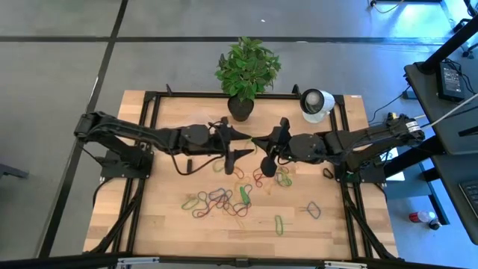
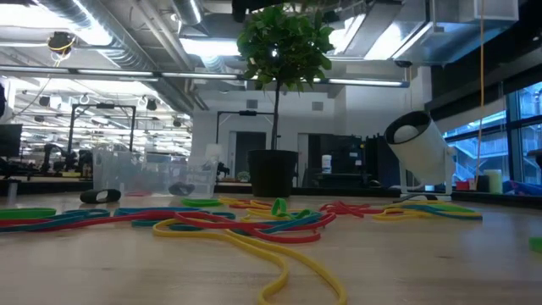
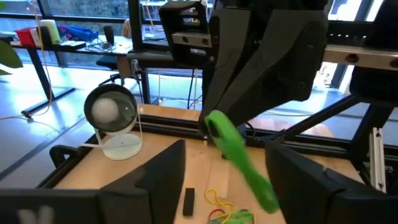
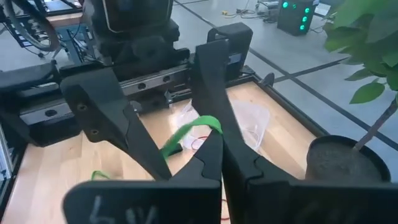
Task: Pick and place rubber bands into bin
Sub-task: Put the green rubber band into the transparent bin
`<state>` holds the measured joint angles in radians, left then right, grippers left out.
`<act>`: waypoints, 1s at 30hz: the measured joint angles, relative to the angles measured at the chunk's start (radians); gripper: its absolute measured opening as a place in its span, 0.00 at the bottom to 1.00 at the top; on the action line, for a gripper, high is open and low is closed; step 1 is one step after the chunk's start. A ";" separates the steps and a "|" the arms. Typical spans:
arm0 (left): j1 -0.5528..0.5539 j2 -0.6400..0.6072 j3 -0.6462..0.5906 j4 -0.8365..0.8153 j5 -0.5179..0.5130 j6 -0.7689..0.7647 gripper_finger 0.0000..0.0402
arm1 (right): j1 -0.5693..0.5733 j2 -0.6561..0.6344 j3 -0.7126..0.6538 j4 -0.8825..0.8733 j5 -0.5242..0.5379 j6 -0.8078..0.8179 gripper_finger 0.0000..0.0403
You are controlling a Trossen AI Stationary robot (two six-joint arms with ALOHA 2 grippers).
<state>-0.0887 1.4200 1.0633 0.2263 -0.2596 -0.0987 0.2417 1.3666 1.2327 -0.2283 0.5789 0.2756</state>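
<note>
Above the table's middle, my right gripper (image 1: pixel 257 141) (image 4: pixel 214 142) is shut on a green rubber band (image 3: pixel 239 152) (image 4: pixel 186 134). My left gripper (image 1: pixel 245 145) (image 3: pixel 227 183) faces it, open, with one finger on either side of the hanging band; no touch shows. Many more rubber bands (image 1: pixel 224 198) (image 2: pixel 246 222), red, green, yellow, purple and dark, lie loose on the wood toward the near edge. The clear bin (image 2: pixel 148 174) (image 4: pixel 252 121) stands on the table below and behind the grippers, near the plant. My right gripper pinches the green band's upper end (image 4: pixel 210 126) between its two shut fingertips. It comes nearly level from the table's right. The band is lifted clear of the table and hangs slanting down from the tips (image 3: pixel 211 122), between my left gripper's fingers.
A black plant pot (image 1: pixel 240 107) with a leafy plant stands at the far edge, and a white round camera-like object (image 1: pixel 317 103) at the far right. Black frame rails (image 1: pixel 149 112) run along the table's sides. A small dark piece (image 2: pixel 100 196) lies near the bin.
</note>
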 joint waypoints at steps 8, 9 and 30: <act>0.000 0.006 0.004 0.001 0.028 0.050 0.06 | 0.000 0.000 0.000 -0.005 0.000 -0.026 0.00; 0.000 0.005 0.004 0.001 0.029 0.050 0.04 | 0.000 0.000 0.000 -0.005 0.000 -0.027 0.00; 0.000 -0.136 0.002 -0.253 -0.101 0.112 0.01 | -0.001 -0.001 -0.001 -0.038 0.004 0.055 0.37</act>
<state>-0.0887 1.2842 1.0657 -0.0271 -0.3610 0.0138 0.2405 1.3655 1.2320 -0.2665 0.5825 0.3304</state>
